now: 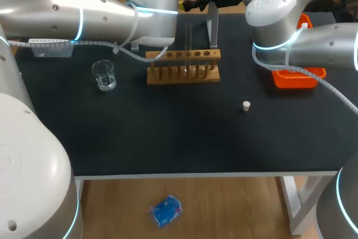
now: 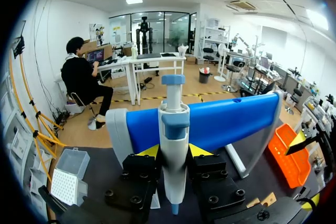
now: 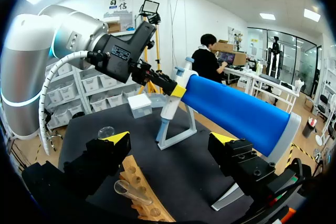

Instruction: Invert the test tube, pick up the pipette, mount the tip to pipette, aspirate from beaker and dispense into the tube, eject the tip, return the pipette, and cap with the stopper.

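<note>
My left fingers (image 2: 149,151) clamp the pipette (image 2: 174,129), which hangs on the blue stand (image 2: 231,119) at the back of the surface. If I lift it askew, it could snag and tip the stand. My right fingers (image 3: 118,140) stand wide over the test tube (image 3: 128,190).

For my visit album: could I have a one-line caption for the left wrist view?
Left pincer closed on the white-and-blue pipette at its blue stand.

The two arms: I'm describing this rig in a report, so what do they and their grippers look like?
The left arm and right arm are rounded silver-white tubes with glowing light-blue rings at the joints and a white ribbed hose along the outside. The left gripper and right gripper are black, blocky, with yellow fingertips.
</note>
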Robot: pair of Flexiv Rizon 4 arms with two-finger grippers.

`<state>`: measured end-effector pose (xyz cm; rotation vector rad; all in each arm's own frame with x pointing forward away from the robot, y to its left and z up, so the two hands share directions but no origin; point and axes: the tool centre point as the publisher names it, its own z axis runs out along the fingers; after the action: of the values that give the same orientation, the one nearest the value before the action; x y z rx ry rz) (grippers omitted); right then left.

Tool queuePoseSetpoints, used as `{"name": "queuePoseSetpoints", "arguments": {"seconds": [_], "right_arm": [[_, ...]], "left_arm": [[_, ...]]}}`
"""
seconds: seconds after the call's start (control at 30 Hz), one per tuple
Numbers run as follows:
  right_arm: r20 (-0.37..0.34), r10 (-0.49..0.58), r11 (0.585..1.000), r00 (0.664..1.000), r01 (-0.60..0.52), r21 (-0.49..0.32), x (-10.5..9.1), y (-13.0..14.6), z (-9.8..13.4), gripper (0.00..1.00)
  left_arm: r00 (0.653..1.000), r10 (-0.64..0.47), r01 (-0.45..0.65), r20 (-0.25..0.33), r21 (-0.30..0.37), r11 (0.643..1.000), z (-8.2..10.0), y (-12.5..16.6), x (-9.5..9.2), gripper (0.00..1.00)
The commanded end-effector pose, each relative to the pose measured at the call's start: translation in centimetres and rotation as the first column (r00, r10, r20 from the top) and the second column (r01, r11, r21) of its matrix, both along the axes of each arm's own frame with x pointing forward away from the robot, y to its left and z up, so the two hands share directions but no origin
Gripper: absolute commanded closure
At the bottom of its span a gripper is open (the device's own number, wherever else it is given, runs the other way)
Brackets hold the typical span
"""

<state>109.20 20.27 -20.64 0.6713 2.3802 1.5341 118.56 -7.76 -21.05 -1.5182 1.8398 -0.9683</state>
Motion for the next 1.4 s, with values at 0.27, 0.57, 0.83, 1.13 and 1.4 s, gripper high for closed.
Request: {"name": "queuePoseSetpoints", "arguments": {"seconds": [0.27, 0.57, 0.83, 1.13, 1.4], "right_arm": [[-0.002, 0.002, 1.000, 1.000, -0.002, -0.002, 0.0, 0.0, 0.1, 0.00], [-0.002, 0.002, 1.000, 1.000, -0.002, -0.002, 0.0, 0.0, 0.1, 0.00], [-0.002, 0.002, 1.000, 1.000, -0.002, -0.002, 0.0, 0.0, 0.1, 0.00], [-0.002, 0.002, 1.000, 1.000, -0.002, -0.002, 0.0, 0.0, 0.1, 0.00], [-0.002, 0.002, 1.000, 1.000, -0.002, -0.002, 0.0, 0.0, 0.1, 0.00]], "left_arm": [[1.000, -0.001, 0.001, -0.012, -0.001, 1.000, -0.9, -0.4, 0.6, 1.00], [1.000, 0.004, -0.004, -0.021, 0.004, 1.000, -1.4, -0.4, 0.7, 1.00], [1.000, 0.015, -0.015, -0.025, 0.004, 1.000, -1.4, -0.3, 0.2, 0.00], [1.000, 0.018, -0.018, -0.011, 0.000, 1.000, -0.8, -0.4, -1.6, 0.00], [0.999, -0.043, 0.043, 0.016, -0.008, 0.999, -0.1, -0.5, -5.1, 0.00]]}}
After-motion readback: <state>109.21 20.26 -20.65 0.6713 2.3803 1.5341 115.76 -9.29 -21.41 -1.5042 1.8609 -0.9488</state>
